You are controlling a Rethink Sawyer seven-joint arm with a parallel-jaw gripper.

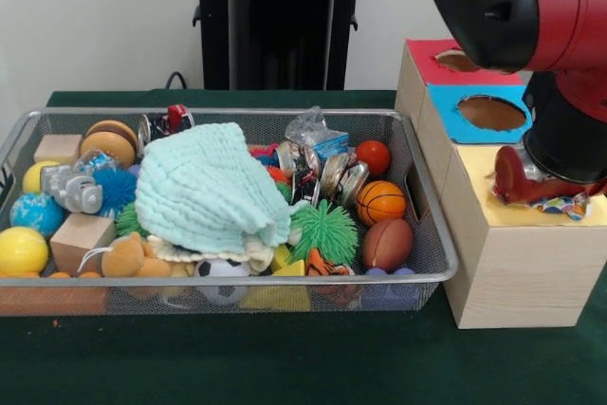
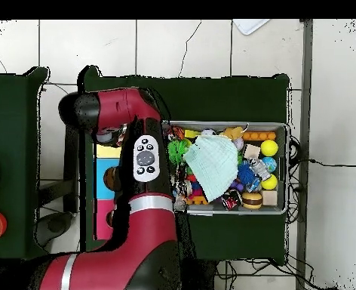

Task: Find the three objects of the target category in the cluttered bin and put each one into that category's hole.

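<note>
The silver wire-mesh bin [image 1: 446, 255] sits at the left, full of toys; it also shows in the overhead view [image 2: 280, 128]. My gripper [image 1: 529, 187] is low over the yellow top [image 1: 474, 175] of the nearest wooden box, at the right. A spotted white fabric piece [image 1: 566, 205] lies on that yellow top, right under the gripper, which hides the hole. I see no other spotted pieces in the bin. In the overhead view the arm [image 2: 139, 189] covers the gripper and most of the boxes.
A plain mint cloth [image 1: 211, 187] drapes over the bin's middle, with a cream cloth edge [image 1: 254, 255] below it. Balls, wooden blocks and a green spiky toy [image 1: 324, 230] surround it. The blue-topped box's hole [image 1: 491, 113] and the red-topped box [image 1: 427, 64] stand behind the yellow one.
</note>
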